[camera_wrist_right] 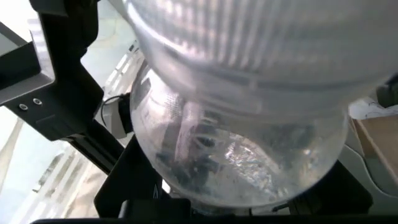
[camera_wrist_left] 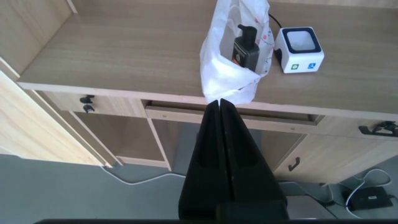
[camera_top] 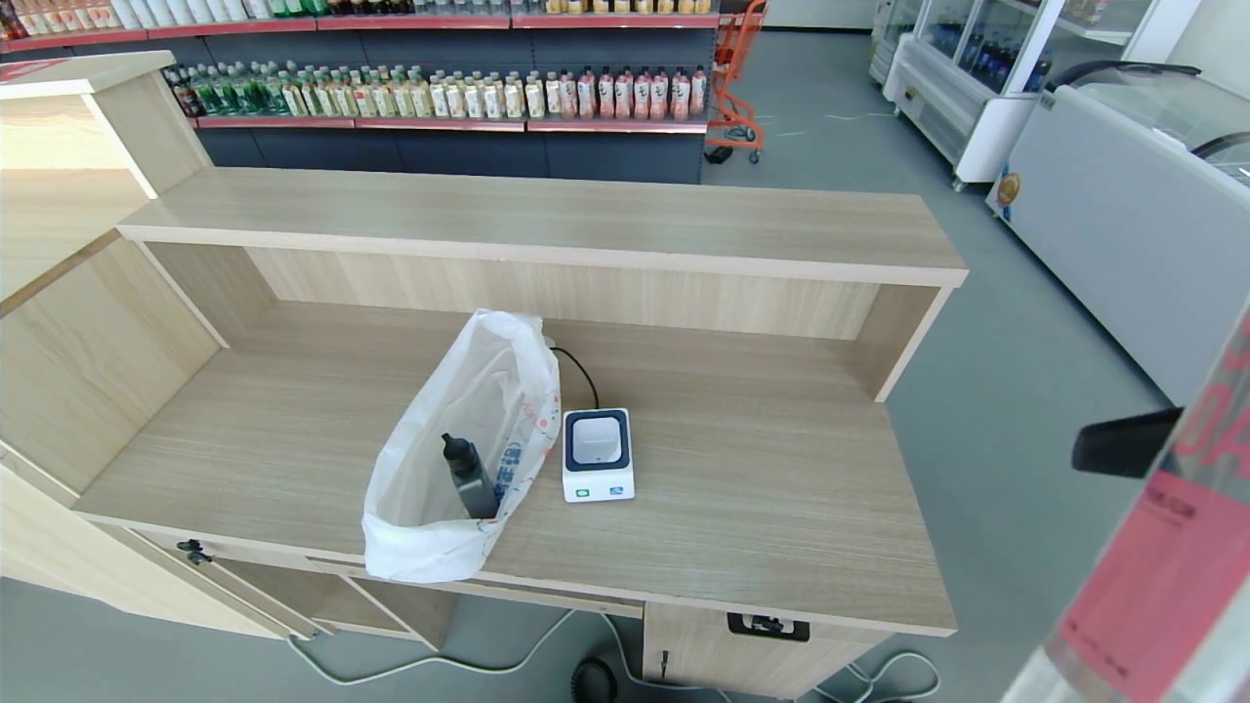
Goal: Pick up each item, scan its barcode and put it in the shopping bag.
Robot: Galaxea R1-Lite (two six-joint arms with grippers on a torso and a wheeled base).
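Bottle (camera_top: pixel 1162 566): clear, pink label, clamped in the right hand (camera_top: pixel 1123 444), held off the worktop's (camera_top: pixel 762 469) right end.
Shopping bag (camera_top: pixel 410 469): open on the worktop, ahead of the left hand (camera_wrist_left: pixel 220 106); dark bottle (camera_top: pixel 471 478) inside.
Scanner (camera_top: pixel 598 454): just beside the bag, on the right hand's side.
Left hand: fingers together, empty.

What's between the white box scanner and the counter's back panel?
A thin black cable, running from the white box scanner back behind the white plastic shopping bag; otherwise bare wooden counter. The head view shows it.
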